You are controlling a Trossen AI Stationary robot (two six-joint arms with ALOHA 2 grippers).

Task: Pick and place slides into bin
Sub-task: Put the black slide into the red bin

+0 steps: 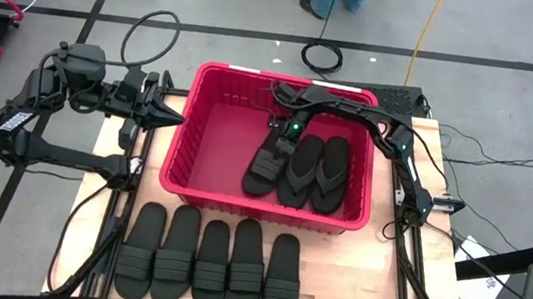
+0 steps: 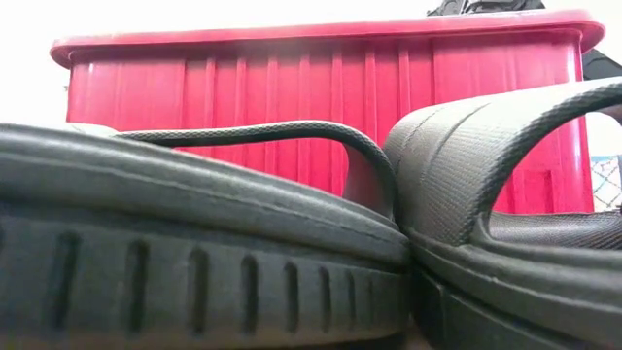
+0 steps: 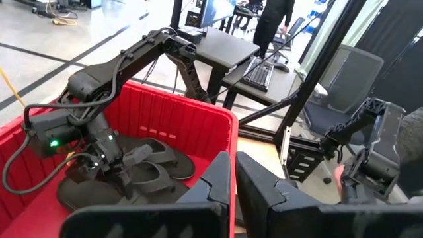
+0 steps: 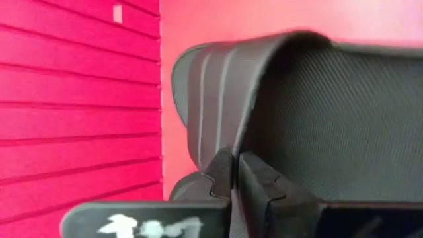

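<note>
The red bin (image 1: pixel 211 123) stands at the middle of the table. Three black slides lie in it: a wide-strap slide (image 1: pixel 264 169) and two flip-flops (image 1: pixel 301 171) (image 1: pixel 333 172) to its right. My right gripper (image 1: pixel 284 137) reaches into the bin from the far right and is shut on the wide-strap slide (image 3: pixel 89 192). Several more slides (image 1: pixel 210 269) lie flat in a row between the bin and the table's near edge. Two of them (image 2: pixel 194 243) (image 2: pixel 515 194) fill the low view in front of the bin (image 2: pixel 321 97). My left gripper (image 1: pixel 172 111) waits shut, raised beside the bin's left wall. My right gripper pinches the edge of the slide's ribbed strap (image 4: pixel 215 142) between its two fingers (image 4: pixel 254 178). The fingers slant down from the far right. The slide's near end (image 1: pixel 257 183) lies on the bin floor, beside the flip-flops.
The bin's walls (image 3: pixel 198 125) close in the right gripper on all sides. The row of slides takes up the near strip of the table (image 1: pixel 372 282). Cables (image 1: pixel 322 55) lie on the floor beyond the far edge. A desk (image 3: pixel 244 56) and a person (image 3: pixel 274 20) show farther off.
</note>
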